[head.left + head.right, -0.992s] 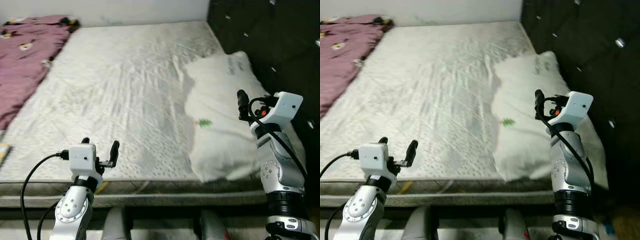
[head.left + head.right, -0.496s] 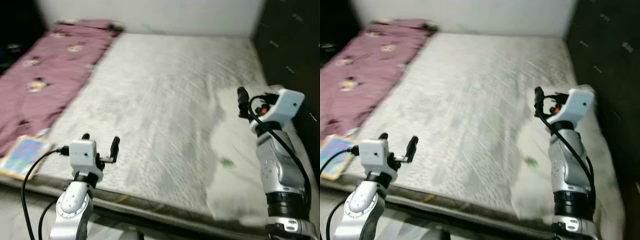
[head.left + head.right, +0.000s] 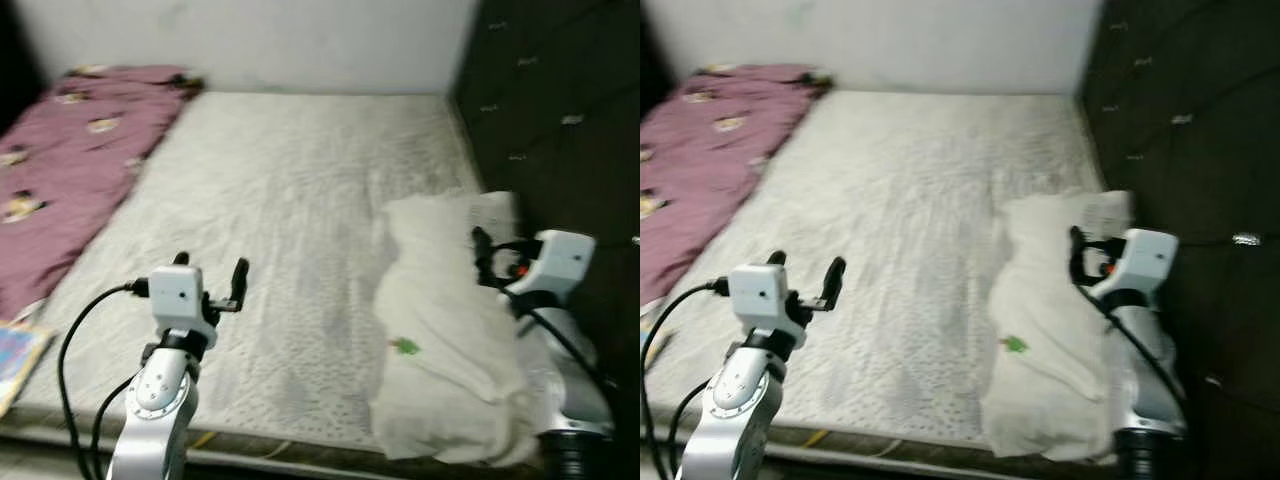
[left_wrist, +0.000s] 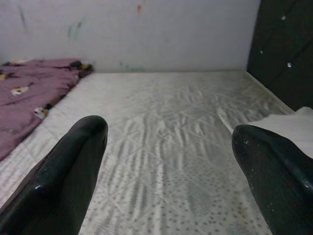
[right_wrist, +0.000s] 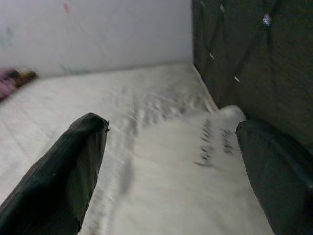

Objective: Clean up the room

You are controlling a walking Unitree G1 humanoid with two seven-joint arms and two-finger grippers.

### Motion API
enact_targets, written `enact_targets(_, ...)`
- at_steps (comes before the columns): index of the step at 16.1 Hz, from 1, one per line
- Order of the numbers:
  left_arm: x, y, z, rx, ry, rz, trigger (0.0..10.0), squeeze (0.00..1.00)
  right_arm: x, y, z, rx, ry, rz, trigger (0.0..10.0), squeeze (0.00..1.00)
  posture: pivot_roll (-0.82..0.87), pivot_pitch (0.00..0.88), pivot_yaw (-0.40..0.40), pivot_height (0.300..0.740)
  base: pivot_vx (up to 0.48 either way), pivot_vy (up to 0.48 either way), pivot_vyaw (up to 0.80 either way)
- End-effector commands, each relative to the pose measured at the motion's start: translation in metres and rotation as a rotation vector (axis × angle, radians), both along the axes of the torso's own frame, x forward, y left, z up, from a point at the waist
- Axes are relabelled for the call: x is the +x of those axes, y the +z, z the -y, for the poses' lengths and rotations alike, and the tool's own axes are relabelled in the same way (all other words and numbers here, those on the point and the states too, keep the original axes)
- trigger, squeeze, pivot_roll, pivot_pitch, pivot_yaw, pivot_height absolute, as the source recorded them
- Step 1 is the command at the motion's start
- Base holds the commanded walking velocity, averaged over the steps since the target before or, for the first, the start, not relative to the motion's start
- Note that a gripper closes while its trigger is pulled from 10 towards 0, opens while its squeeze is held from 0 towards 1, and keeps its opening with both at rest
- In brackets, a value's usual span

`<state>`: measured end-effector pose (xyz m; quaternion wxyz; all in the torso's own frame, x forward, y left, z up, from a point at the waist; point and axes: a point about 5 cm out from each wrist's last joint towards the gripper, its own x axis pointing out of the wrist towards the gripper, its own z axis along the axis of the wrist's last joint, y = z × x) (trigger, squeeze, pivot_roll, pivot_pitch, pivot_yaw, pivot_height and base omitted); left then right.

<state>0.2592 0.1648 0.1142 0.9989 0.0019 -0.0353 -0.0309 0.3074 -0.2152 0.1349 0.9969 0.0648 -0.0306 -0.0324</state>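
The bed (image 3: 290,200) stood before the robot with its pale quilted mattress bare across the middle, the whole view having swung back toward the headboard side within the last second, a turn of the camera and not of anything on the bed. A dark tufted headboard (image 3: 560,110) ran along the bed's right edge, and a maroon blanket (image 3: 70,170) with small printed figures lay crumpled along the left edge up to the far left corner. The white pillow (image 3: 450,340), marked with a small green motif, rested against the headboard at the near right corner, slumped toward the near edge. A colourful book (image 3: 15,360) lay at the near left corner by the blanket. No bin, basket or other container was visible, so nothing was held in one. The left end effector (image 3: 208,277) hovered over the near edge, fingers spread and empty; the right end effector (image 5: 171,161) hung just above the pillow, likewise parted and grasping nothing. The sweep suggested the robot was surveying the room, with tidying yet to start.
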Motion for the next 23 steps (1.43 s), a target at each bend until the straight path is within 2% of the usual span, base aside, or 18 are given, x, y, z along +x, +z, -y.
enact_targets(1,-0.005,-0.009,-0.013,0.022,0.059,-0.040,10.0,0.00,0.000,0.003,-0.017,-0.013,0.050,0.007,10.0,1.00,-0.01,0.000,0.036,0.740,0.000,0.000,0.00)
enact_targets(2,-0.006,-0.012,-0.014,0.028,0.056,-0.043,10.0,0.00,-0.003,0.000,-0.019,-0.010,0.050,0.001,10.0,1.00,-0.01,0.000,0.036,0.740,0.000,0.000,0.00)
enact_targets(3,-0.011,-0.023,-0.017,0.022,0.068,-0.071,10.0,0.00,-0.016,-0.010,-0.025,-0.020,0.063,-0.020,10.0,0.52,-0.02,0.000,0.038,0.740,0.000,0.000,0.00)
enact_targets(4,-0.013,-0.028,-0.020,0.023,0.079,-0.085,10.0,0.00,-0.027,-0.018,-0.029,-0.028,0.073,-0.041,10.0,0.00,-0.02,0.000,0.040,0.740,0.000,0.000,0.00)
enact_targets(6,-0.012,-0.029,-0.021,0.025,0.081,-0.087,10.0,0.00,-0.033,-0.025,-0.029,-0.025,0.059,-0.070,10.0,0.00,-0.02,0.000,0.044,0.740,0.000,0.000,0.00)
enact_targets(10,-0.003,-0.027,-0.015,0.013,0.059,-0.067,10.0,0.00,-0.031,-0.030,-0.026,-0.034,0.026,-0.109,10.0,0.00,-0.03,0.000,0.051,0.740,0.000,0.000,-0.80)
enact_targets(14,-0.005,-0.028,-0.016,0.014,0.061,-0.068,10.0,0.00,-0.031,-0.032,-0.020,-0.027,0.002,-0.122,10.0,0.00,-0.03,0.000,0.055,0.740,0.000,0.000,-0.80)
enact_targets(18,-0.007,-0.031,-0.011,0.023,0.051,-0.071,10.0,0.00,-0.035,-0.035,-0.023,-0.031,0.010,-0.135,10.0,0.00,-0.04,0.000,0.053,0.740,0.000,0.000,-0.80)
enact_targets(23,-0.011,-0.034,-0.014,0.002,0.067,-0.091,10.0,0.00,-0.035,-0.038,-0.028,-0.062,0.019,-0.156,10.0,0.00,-0.03,0.000,0.046,0.740,0.000,0.000,0.00)
